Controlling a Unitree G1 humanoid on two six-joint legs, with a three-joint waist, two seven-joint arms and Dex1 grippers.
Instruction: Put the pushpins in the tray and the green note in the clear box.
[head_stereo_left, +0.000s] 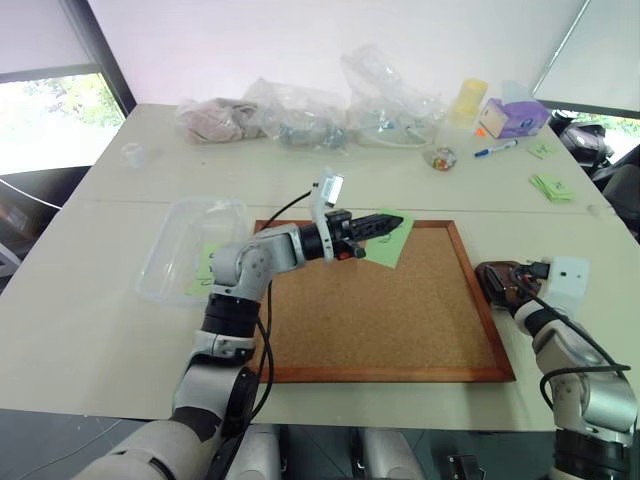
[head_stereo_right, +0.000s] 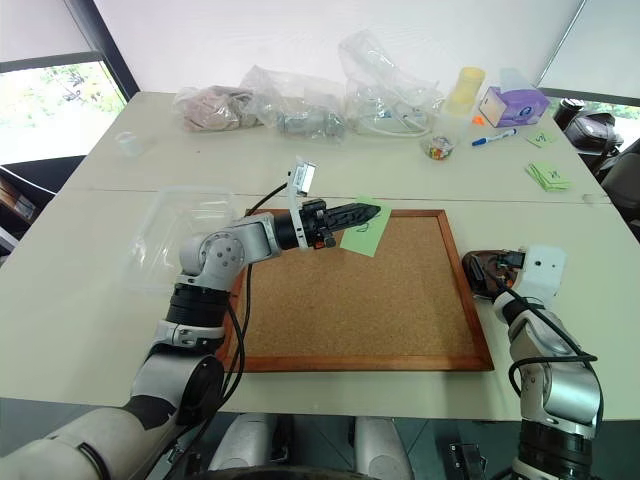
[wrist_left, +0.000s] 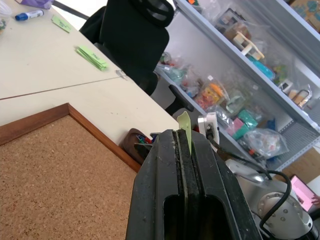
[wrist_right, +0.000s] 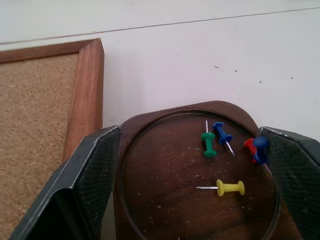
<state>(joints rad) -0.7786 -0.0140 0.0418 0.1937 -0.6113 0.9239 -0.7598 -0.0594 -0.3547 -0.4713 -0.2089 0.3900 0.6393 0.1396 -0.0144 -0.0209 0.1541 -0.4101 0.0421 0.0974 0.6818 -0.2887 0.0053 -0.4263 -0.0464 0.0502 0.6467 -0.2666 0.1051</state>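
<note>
White and wide, the surface (head_stereo_left: 90, 340) carries the corkboard (head_stereo_left: 380, 320) in its middle. The pushpins (wrist_right: 220, 150) are seen lying in the tray (wrist_right: 165, 200), just beside the corkboard's right edge, so this part is judged as done. The right end effector (wrist_right: 192, 185) is spread wide over the tray and nothing is held by it. The green note (head_stereo_right: 365, 232) is pinched in the closed left end effector (head_stereo_right: 365, 212) above the corkboard; it is not yet brought to the clear box (head_stereo_left: 185, 250) on the left. Plastic bags (head_stereo_left: 330, 110) are piled at the far edge, and shelves (wrist_left: 250, 65) are seen behind.
</note>
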